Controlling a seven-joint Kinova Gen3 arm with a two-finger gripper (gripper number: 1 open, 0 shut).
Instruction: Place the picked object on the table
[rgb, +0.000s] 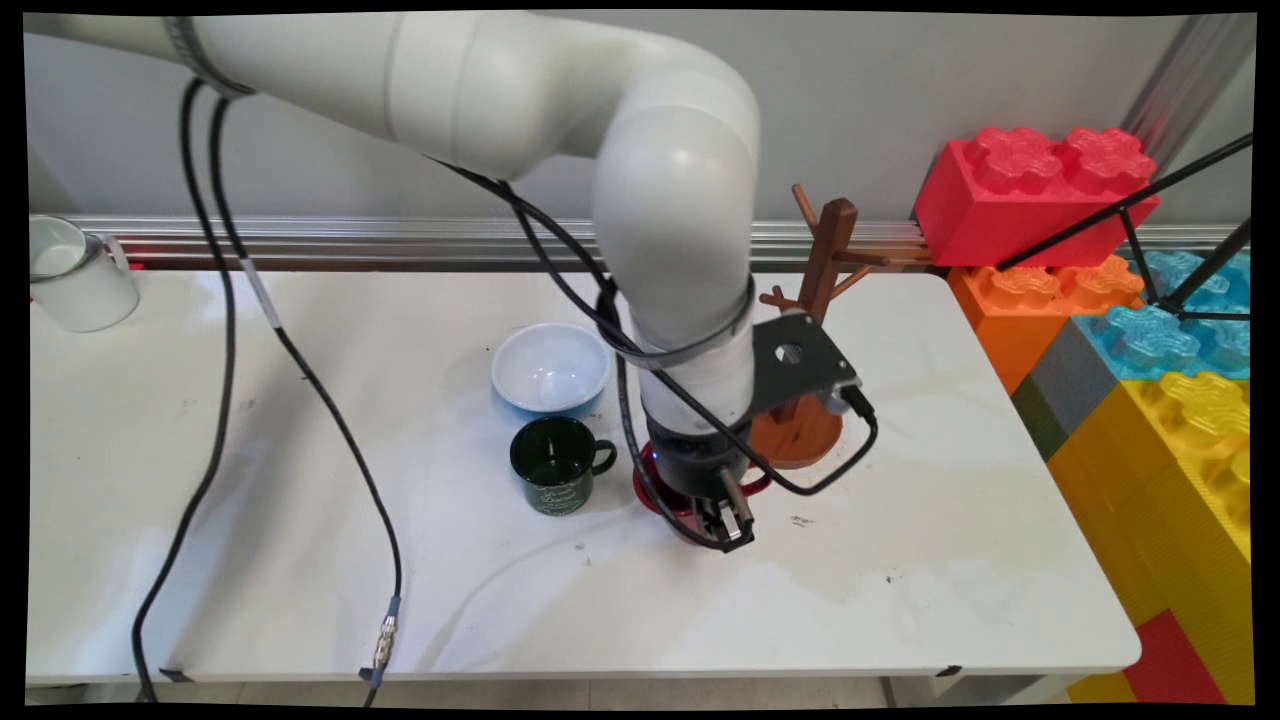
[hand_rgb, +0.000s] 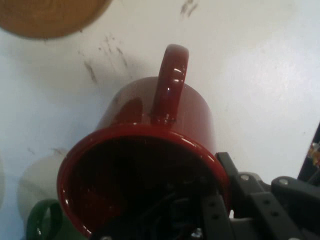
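My gripper (rgb: 733, 522) is low over the table, on a red mug (rgb: 654, 494) that it mostly hides in the main view. The hand view shows the red mug (hand_rgb: 165, 130) close up, its handle pointing up in the picture. One finger sits inside its mouth and the other outside, clamped on the rim at the lower right by the gripper (hand_rgb: 226, 200). A dark green mug (rgb: 556, 466) stands just left of the red one, and its handle (hand_rgb: 42, 220) shows at the hand view's bottom left.
A white and blue bowl (rgb: 550, 370) sits behind the green mug. A wooden mug tree (rgb: 822, 262) rises right behind the gripper, its round base (hand_rgb: 50, 17) also in the hand view. A white mug (rgb: 76, 276) stands far left. Giant coloured bricks (rgb: 1100, 300) are stacked past the table's right edge.
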